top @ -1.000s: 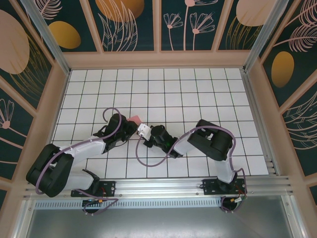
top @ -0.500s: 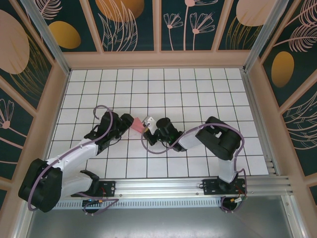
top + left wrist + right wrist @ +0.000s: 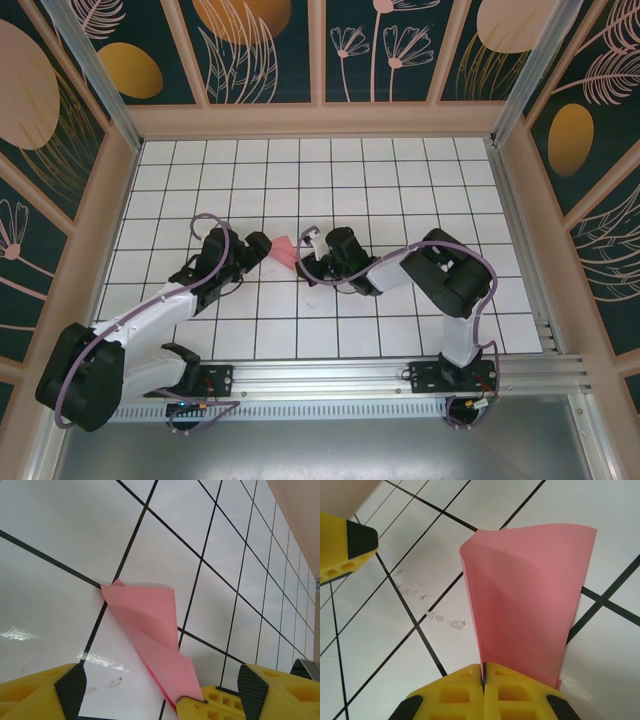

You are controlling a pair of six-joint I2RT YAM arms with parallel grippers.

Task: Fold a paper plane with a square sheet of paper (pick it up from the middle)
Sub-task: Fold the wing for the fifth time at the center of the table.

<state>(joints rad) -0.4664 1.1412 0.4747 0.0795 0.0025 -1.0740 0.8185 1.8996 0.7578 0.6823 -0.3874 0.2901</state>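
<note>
Jaws of right gripper [image 3: 483,672] pinched shut on the creased, partly folded square sheet of paper [image 3: 530,595], mid-frame in the top view above the worktop [image 3: 400,180]; left gripper [image 3: 160,692] jaws spread wide, gripping nothing; folding judged unfinished, plane not yet formed.

The left arm [image 3: 150,310] and right arm [image 3: 445,275] reach inward, tips close together. The left pincer [image 3: 160,695] has its yellow fingers spread wide. The right pincer [image 3: 483,677] is clamped on folded pink paper [image 3: 530,595].
</note>
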